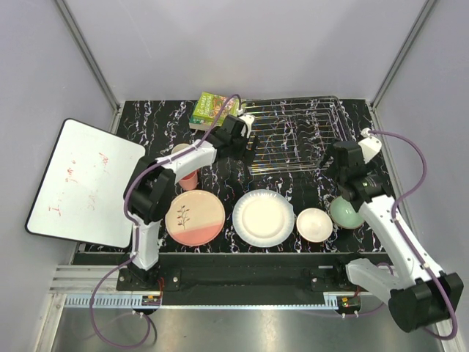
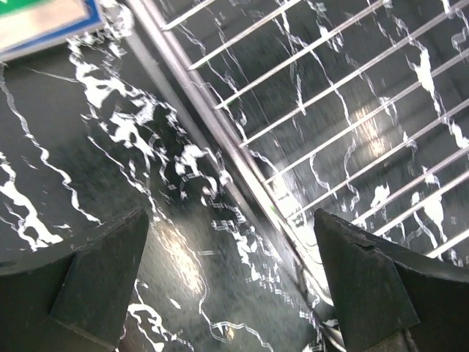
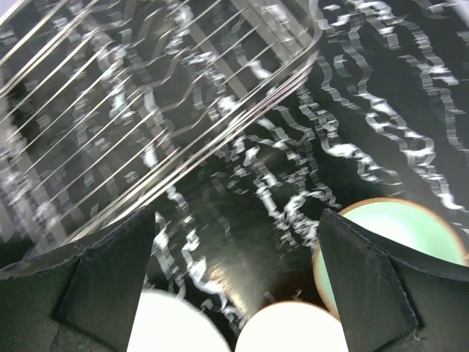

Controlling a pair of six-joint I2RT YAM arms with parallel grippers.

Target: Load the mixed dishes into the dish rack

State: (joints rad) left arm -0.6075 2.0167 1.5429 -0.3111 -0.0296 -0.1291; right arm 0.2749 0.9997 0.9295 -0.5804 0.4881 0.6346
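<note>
Dish rack (image 1: 293, 136), long axis left to right, flat on table (image 1: 161, 121)

White veins streak the black marble-pattern table (image 1: 154, 125). The pink-and-cream round plate (image 1: 195, 217) bears a dark leaf sprig. The large white round plate (image 1: 263, 218), small cream bowl (image 1: 314, 224) and pale green bowl (image 1: 343, 215) are plain. Red scribbles mark the white rectangular board (image 1: 84, 183).

Left pincer (image 2: 231, 220) and right pincer (image 3: 238, 220) both hover, jaws spread wide, empty.
</note>
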